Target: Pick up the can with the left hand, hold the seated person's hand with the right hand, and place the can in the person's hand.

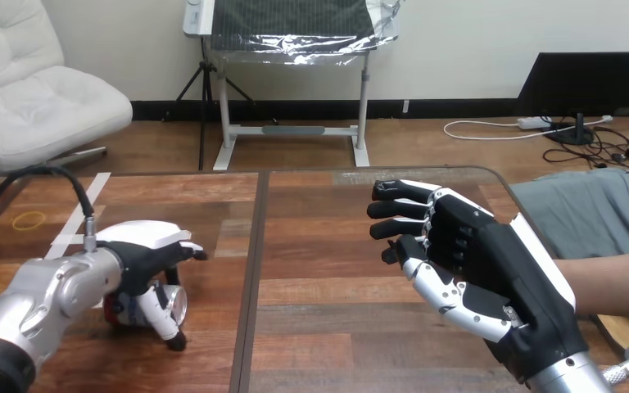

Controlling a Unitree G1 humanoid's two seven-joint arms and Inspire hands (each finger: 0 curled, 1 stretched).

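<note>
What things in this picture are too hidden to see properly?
- Head view: most of the can is covered by the left robot hand, so whether it is gripped is unclear.
- Head view: the person's hand is hidden behind the right robot hand. Whether the two touch cannot be told.
- Head view: the person's forearm is cut off by the right edge.

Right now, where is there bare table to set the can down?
Bare: the table's middle, between the left hand on the can and the right hand. Crowded: the right edge, where the person's forearm lies behind the right hand.
</note>
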